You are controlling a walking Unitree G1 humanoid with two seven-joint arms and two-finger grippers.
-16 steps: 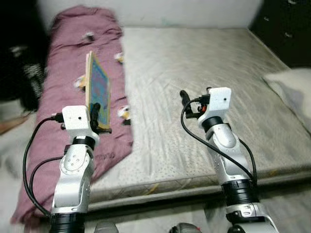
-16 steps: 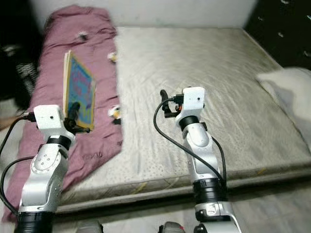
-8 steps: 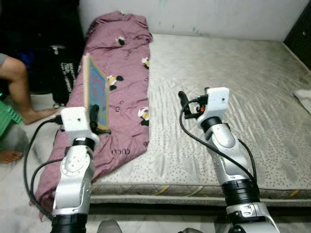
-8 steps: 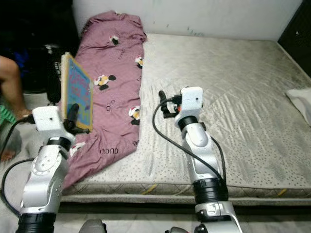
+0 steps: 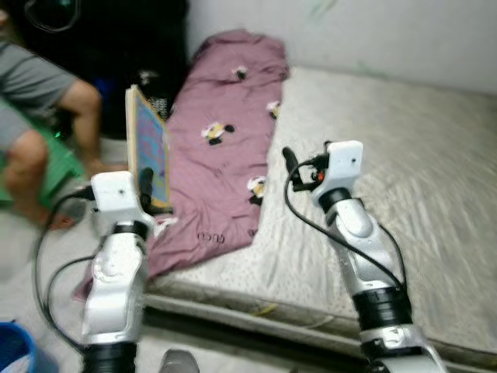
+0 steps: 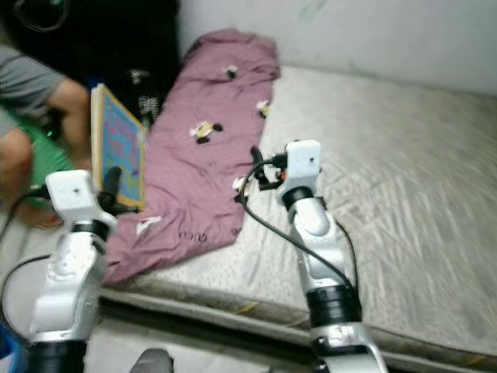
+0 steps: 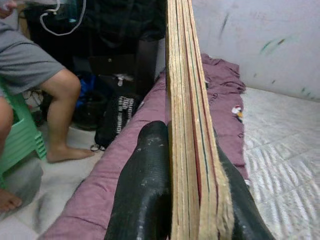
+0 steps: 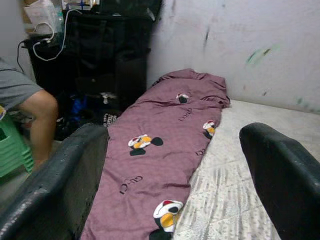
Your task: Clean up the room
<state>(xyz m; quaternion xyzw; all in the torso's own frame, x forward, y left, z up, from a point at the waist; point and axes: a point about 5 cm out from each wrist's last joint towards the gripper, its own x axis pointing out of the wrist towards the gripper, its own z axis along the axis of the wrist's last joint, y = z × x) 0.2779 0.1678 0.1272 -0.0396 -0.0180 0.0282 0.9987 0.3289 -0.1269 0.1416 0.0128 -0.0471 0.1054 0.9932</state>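
Observation:
A thin book [image 5: 147, 148] with a blue patterned cover stands upright on its edge in my left gripper [image 5: 150, 185], which is shut on its lower part, out over the bed's left side. The left wrist view shows the book's page edge [image 7: 187, 115] squeezed between the black fingers [image 7: 145, 190]. My right gripper [image 5: 289, 159] hovers open and holds nothing above the mattress [image 5: 419, 155], its fingers [image 8: 65, 185] spread wide. A purple blanket [image 5: 225, 148] with cartoon prints lies along the mattress's left side.
A person [image 5: 46, 101] sits on a green stool [image 5: 62, 159] left of the bed, bare feet on the floor. Black bags and a dark cabinet [image 5: 116, 47] stand behind. A blue bin [image 5: 15, 350] is at the lower left. A pale wall backs the bed.
The camera has swung left, so the bed has shifted right and the seated person and dark bags are in fuller view. Both arms keep their pose, and the book stays gripped.

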